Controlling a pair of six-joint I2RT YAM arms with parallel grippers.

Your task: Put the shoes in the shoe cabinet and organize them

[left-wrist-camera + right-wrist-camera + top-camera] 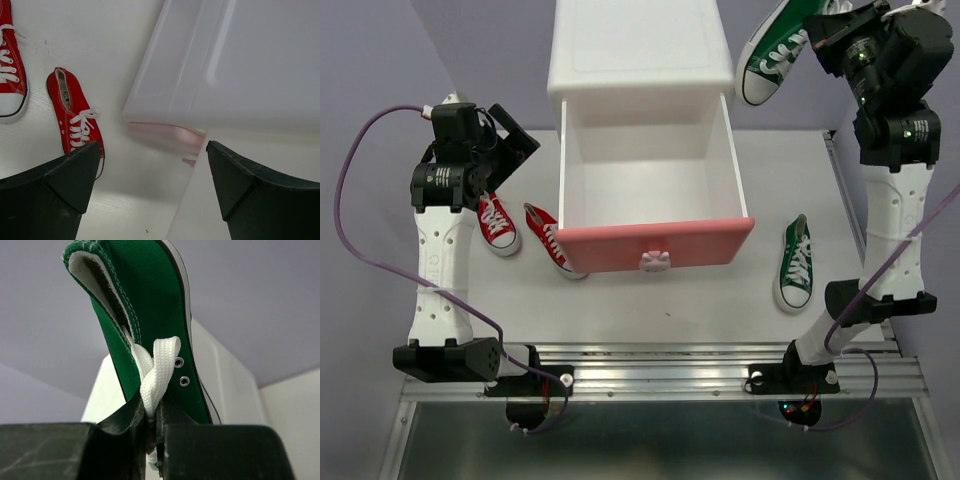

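Note:
The white shoe cabinet (638,45) stands at the back centre with its darker pink upper drawer (657,243) pulled out and empty. My right gripper (817,33) is shut on a green shoe (775,50), held high to the right of the cabinet; the right wrist view shows the jaws pinching its white lace (159,371) and tongue. A second green shoe (796,262) lies on the table right of the drawer. Two red shoes (498,222) (553,239) lie left of the drawer, also in the left wrist view (76,116). My left gripper (513,135) is open and empty above them.
The open drawer's white side wall (230,70) fills the right of the left wrist view. The table's right edge (844,190) runs beside the right arm. A metal rail (660,365) holds both arm bases at the near edge.

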